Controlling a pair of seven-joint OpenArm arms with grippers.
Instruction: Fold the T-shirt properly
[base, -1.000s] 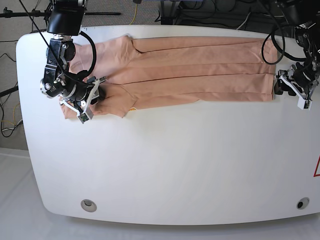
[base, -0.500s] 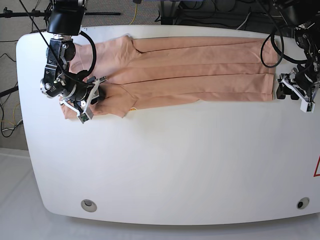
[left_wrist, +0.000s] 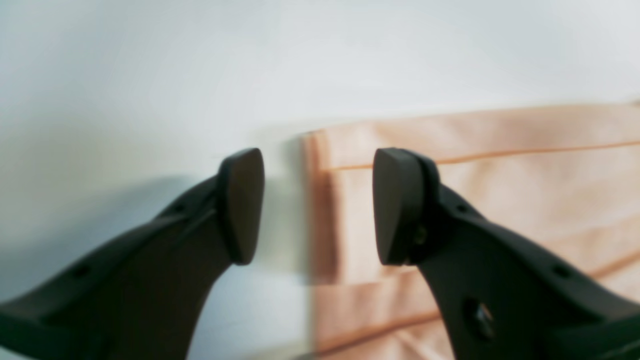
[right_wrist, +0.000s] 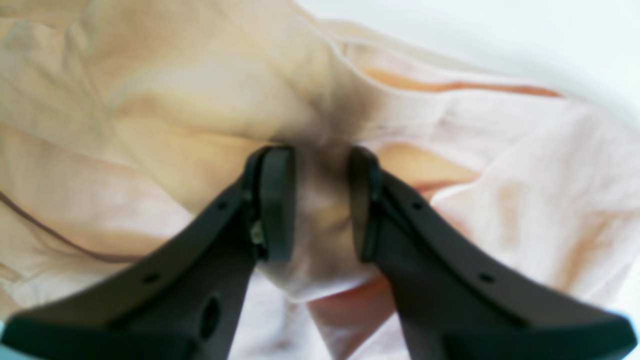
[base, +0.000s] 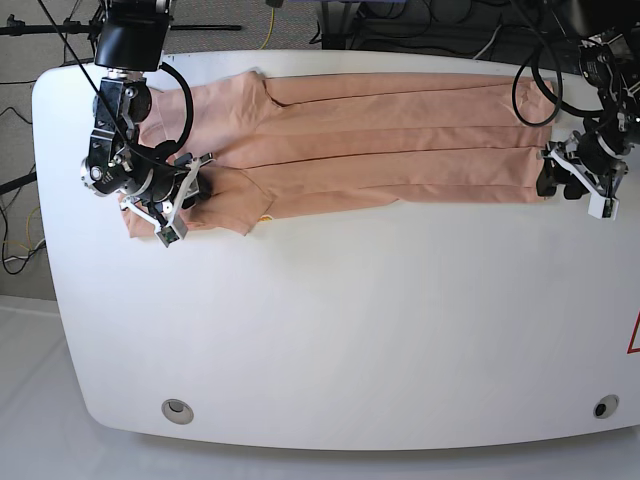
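Base view shows the T-shirt (base: 380, 140) stretched out as a long, narrow strip along the far part of the white table (base: 350, 320), folded lengthwise with several straight creases running from end to end. Its sleeve end lies under the right gripper (base: 178, 196), and its hem end reaches to the left gripper (base: 562, 180).

Right wrist view shows the right gripper (right_wrist: 320, 200) part open over a bunched fold of the T-shirt (right_wrist: 150, 100); cloth shows in the gap between its two dark fingers (right_wrist: 275, 205), and wrinkled fabric spreads away ahead of it and to both sides.

Left wrist view shows the left gripper (left_wrist: 317, 205) with its fingers spread apart and nothing between them. One finger (left_wrist: 400, 205) hangs over the T-shirt (left_wrist: 500, 175), just inside the hem corner, while the other hangs over the bare table (left_wrist: 125, 75) just beside the cloth's edge. Whether either fingertip touches the surface cannot be told. The hem edge runs straight through the gap between the fingers, and the fold lines stretch away from the gripper.
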